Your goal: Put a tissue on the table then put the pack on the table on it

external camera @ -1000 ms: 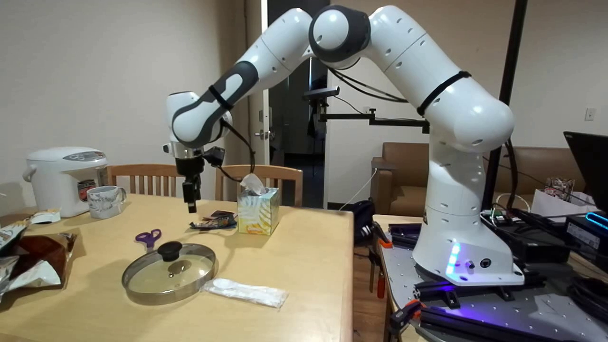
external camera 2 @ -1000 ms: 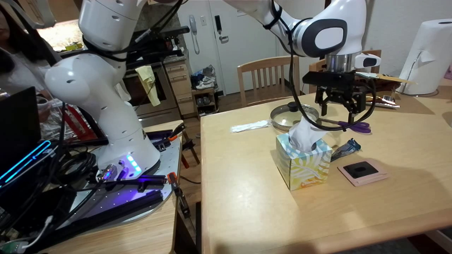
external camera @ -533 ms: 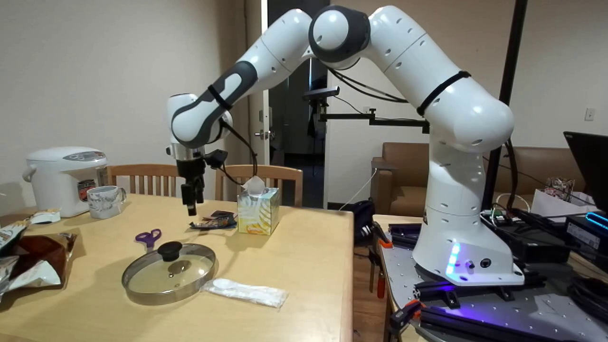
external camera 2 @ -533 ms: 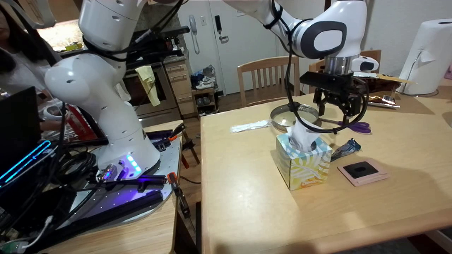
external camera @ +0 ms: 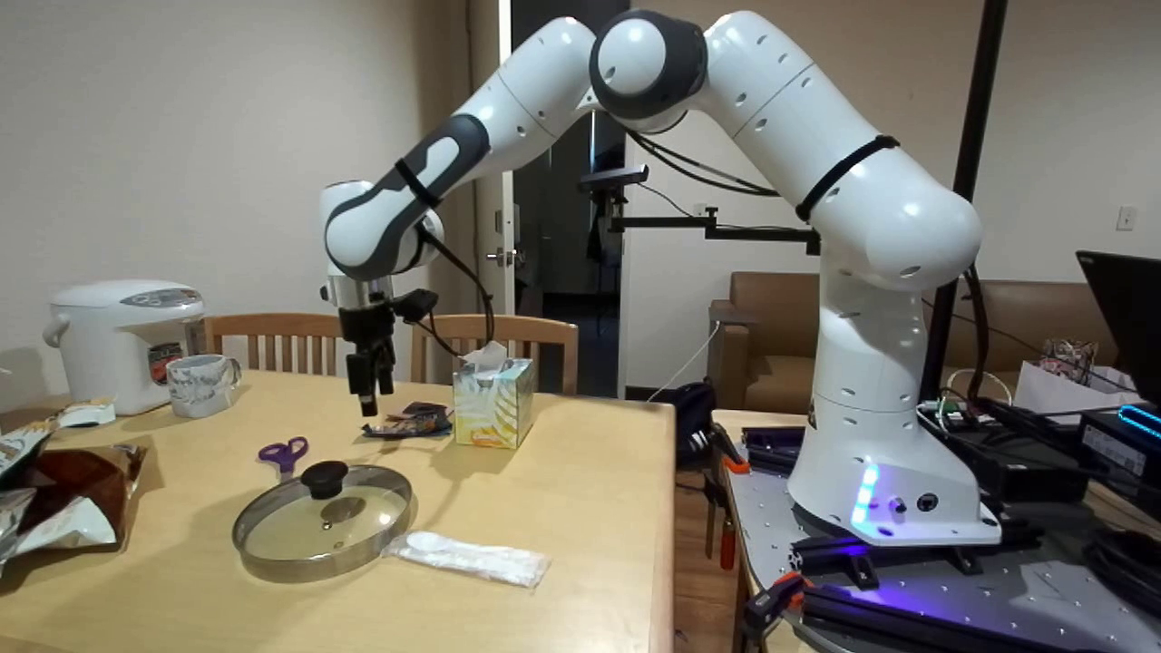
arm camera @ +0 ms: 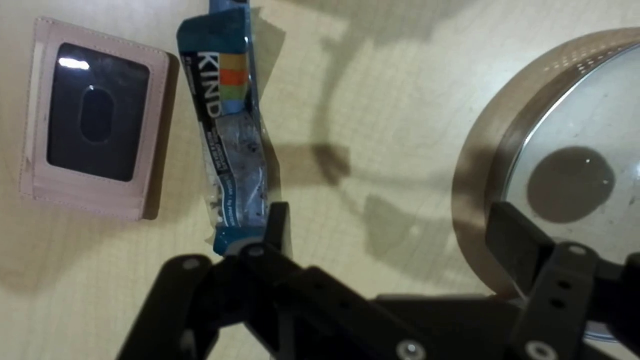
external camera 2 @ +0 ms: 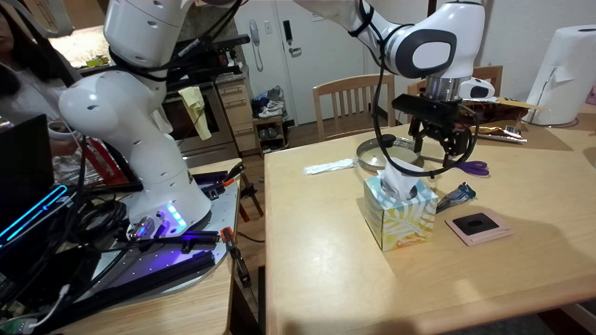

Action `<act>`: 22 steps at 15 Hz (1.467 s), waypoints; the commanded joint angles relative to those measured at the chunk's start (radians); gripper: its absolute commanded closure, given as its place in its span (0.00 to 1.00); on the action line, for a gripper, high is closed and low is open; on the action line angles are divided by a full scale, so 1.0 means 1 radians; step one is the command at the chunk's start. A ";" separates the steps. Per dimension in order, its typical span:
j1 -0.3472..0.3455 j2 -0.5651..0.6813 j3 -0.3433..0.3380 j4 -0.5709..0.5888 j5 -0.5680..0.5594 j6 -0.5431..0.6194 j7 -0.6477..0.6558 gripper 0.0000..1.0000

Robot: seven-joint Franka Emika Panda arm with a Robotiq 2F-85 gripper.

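Observation:
The white tissue [external camera: 490, 355] sticks up crumpled from the top of the yellow-green tissue box; it also shows in an exterior view [external camera 2: 398, 181]. The pack [external camera: 473, 558], flat and white, lies on the tan table [external camera 2: 321, 242] at the glass lid's edge; it shows in an exterior view too [external camera 2: 329, 166]. Neither tissue nor pack shows in the wrist view. My gripper [external camera: 374, 399] points down, open and empty, above the table beside the tissue box. In the wrist view its spread fingers [arm camera: 390, 225] have bare table between them.
The tissue box [external camera 2: 402, 221] stands near the wallet [external camera 2: 479, 226] and snack bar [arm camera: 230, 130]. The glass lid [external camera: 317, 531] and purple scissors [external camera: 284, 453] lie beyond. A cable loop [external camera 2: 430, 174] hangs close by the tissue. Mug [external camera: 201, 385] and bags [external camera: 77, 494] stand farther off.
My gripper has moved a little lower and slightly toward the tissue box, staying open. The tissue's tip has shifted and stands a bit lower. The pack has not moved.

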 commanded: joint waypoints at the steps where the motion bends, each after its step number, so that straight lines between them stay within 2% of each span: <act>1: -0.013 -0.007 0.011 -0.004 0.020 0.004 0.033 0.00; 11: 0.000 0.001 -0.001 -0.001 -0.008 0.020 0.046 0.00; 12: -0.019 -0.131 0.008 -0.121 0.009 0.006 0.027 0.00; 14: -0.020 -0.155 0.004 -0.137 0.008 0.015 0.029 0.00; 15: -0.017 -0.235 -0.011 -0.209 -0.007 0.037 0.040 0.00; 18: -0.005 -0.358 -0.045 -0.295 -0.035 0.026 0.062 0.00; 22: -0.017 -0.434 -0.066 -0.354 -0.018 0.025 0.052 0.00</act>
